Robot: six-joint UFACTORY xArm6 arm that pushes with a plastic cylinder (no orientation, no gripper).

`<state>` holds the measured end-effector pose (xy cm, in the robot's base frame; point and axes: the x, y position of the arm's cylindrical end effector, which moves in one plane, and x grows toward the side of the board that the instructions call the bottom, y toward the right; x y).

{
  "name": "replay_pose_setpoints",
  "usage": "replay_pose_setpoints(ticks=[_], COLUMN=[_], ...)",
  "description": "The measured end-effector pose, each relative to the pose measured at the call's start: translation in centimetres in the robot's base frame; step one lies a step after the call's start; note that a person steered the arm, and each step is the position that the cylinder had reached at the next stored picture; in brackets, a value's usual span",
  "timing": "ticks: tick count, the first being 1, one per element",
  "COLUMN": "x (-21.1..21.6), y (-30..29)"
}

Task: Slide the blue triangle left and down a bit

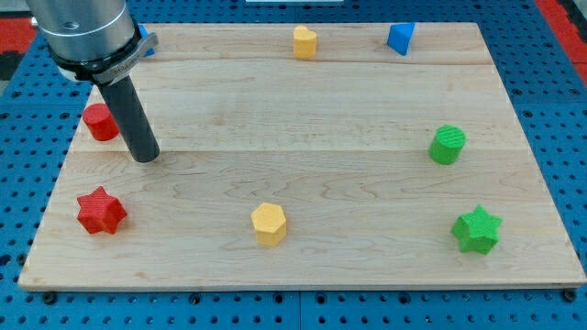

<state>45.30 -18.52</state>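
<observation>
Looked like a robotics lab bench, not anyone's home. The pale wooden board (303, 165) sat on a blue perforated metal table (550, 82) with rows of mounting holes, the sort you bolt rigs onto. A grey metal robot arm housing (81, 37) hung over it, and small 3D-printed-looking plastic blocks like the green star block (476, 229) were scattered around.

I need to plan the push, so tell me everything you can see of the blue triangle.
The blue triangle is a small, solid blue wedge-shaped block of matte, plastic-looking material. It sits near the board's top edge, toward the view's right, with a point toward the view's bottom. Nothing touches it: the yellow block stands apart on its left. My tip is far off at the view's left, beside the red block.
</observation>
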Motion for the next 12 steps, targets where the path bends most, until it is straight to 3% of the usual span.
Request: replay_pose_setpoints(ticks=[7, 9, 12], x=[-0.6, -1.9, -15.7], y=[-2.7, 14.8, 42.1])
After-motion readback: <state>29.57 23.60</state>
